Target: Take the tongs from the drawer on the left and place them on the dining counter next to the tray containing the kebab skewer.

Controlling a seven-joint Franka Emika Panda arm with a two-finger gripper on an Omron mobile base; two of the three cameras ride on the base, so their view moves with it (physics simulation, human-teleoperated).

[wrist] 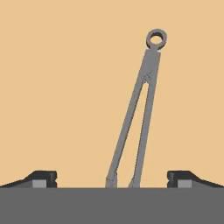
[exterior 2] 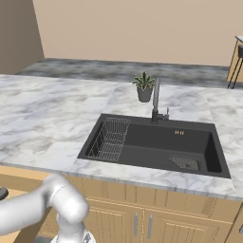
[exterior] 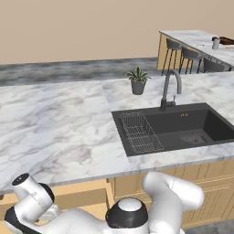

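The slim grey tongs (wrist: 136,109) lie flat on the light-wood floor of the open drawer (wrist: 57,87), ring end far from the hand and the two tips near it. My gripper (wrist: 111,178) hovers over those tips, open, its dark fingertips (wrist: 43,177) standing wide on either side with nothing gripped. In the left base view the drawer (exterior: 87,197) stands pulled out below the worktop at lower left, with my arm bent down into it. The dining counter (exterior: 196,39) runs along the far right, and the dark tray (exterior: 227,40) rests on it. The kebab skewer is too small to make out.
A marble worktop (exterior: 55,123) with a black sink (exterior: 183,128), a wire rack (exterior: 139,132), a tap (exterior: 170,89) and a potted plant (exterior: 137,80) lies above the drawer. Dark stools (exterior: 189,57) line the dining counter, and a small cup (exterior: 215,43) stands on it.
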